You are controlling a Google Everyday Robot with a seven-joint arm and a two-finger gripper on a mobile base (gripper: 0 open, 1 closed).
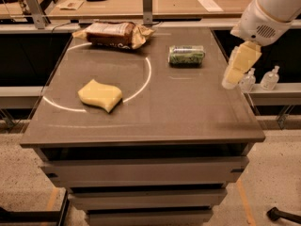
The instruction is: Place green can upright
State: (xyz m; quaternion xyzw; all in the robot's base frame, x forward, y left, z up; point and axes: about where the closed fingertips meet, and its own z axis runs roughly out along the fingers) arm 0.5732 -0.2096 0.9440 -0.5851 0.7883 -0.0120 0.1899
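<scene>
The green can (186,54) lies on its side at the far right of the grey table top (178,112), its long axis running left to right. My gripper (236,68) hangs from the white arm over the table's right edge, to the right of the can and a little nearer the front. It is well apart from the can and holds nothing that I can see.
A brown snack bag (115,33) lies at the back of the table, left of the can. A yellow sponge (100,94) lies at the left, on a white arc marking. Two small clear bottles (270,77) stand on a shelf beyond the right edge.
</scene>
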